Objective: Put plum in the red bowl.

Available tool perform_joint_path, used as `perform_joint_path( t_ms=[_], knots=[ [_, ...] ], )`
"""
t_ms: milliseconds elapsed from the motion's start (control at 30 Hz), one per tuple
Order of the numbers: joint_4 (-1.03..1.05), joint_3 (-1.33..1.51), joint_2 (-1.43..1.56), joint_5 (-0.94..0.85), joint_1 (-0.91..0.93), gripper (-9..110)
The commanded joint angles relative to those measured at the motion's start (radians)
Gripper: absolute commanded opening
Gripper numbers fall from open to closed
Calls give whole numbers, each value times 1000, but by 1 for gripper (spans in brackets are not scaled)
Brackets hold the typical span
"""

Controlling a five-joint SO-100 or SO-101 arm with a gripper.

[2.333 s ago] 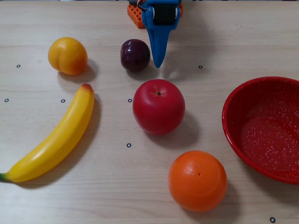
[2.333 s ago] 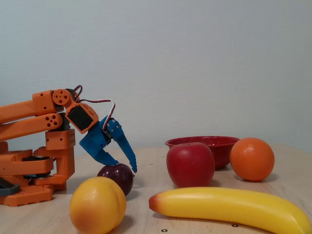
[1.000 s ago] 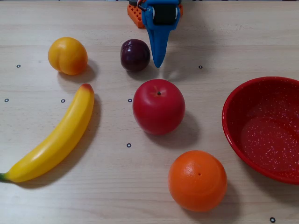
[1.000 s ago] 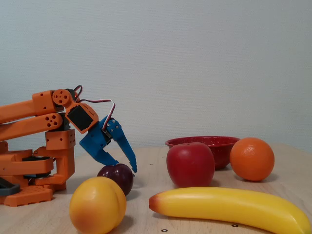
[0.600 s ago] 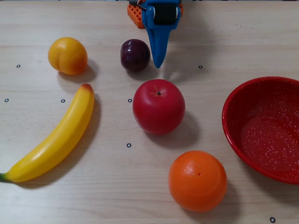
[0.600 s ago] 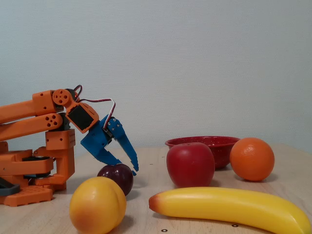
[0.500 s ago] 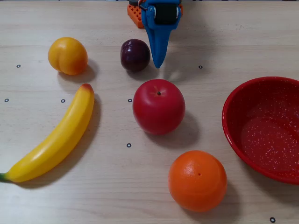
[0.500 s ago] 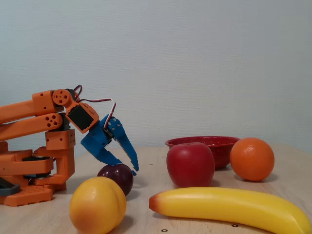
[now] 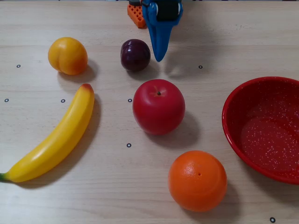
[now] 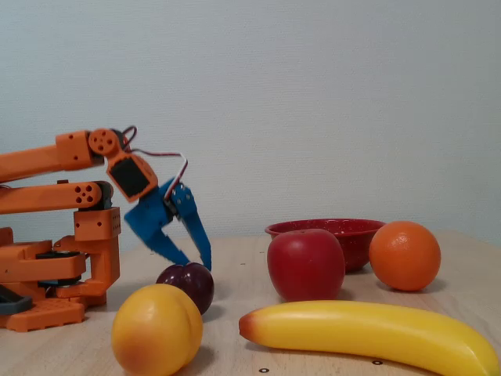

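Observation:
The plum (image 9: 135, 55) is small, dark purple and rests on the table at the top centre of the overhead view; in the fixed view the plum (image 10: 186, 284) lies in front of the arm's base. My blue gripper (image 9: 159, 58) points down just to the right of the plum, its tips close beside it. From the side, the gripper (image 10: 197, 266) stands open by a narrow gap and holds nothing. The red bowl (image 9: 233, 100) sits at the right edge of the overhead view. Only part of the red bowl (image 10: 313, 227) shows behind the apple in the fixed view.
A red apple (image 9: 159, 106) lies between the plum and the bowl. An orange (image 9: 197, 180) sits below it. A banana (image 9: 56, 135) and a yellow-orange peach (image 9: 67, 55) lie to the left. The orange arm base (image 10: 47, 274) stands at the left in the fixed view.
The arm's wrist has risen and the gripper now points more steeply down, its tips drawn slightly back toward the base. The fruits and bowl have not moved.

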Motion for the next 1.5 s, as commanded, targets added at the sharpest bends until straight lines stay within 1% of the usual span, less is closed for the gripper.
perform_joint_path(
  t_ms=[0,333,467,867,967,1167,1267,1467],
  knots=[
    [38,-137,-26,-32,-25,0],
    [190,-368,-137,-83,-51,0],
    [229,-482,-244,-97,-23,0],
    [379,-798,-500,-175,127,0],
    [410,-841,-545,-181,176,0],
    [460,-873,-635,-253,259,0],
    [477,-871,-663,-295,301,3],
    [545,-870,-710,-400,371,16]
  ],
)
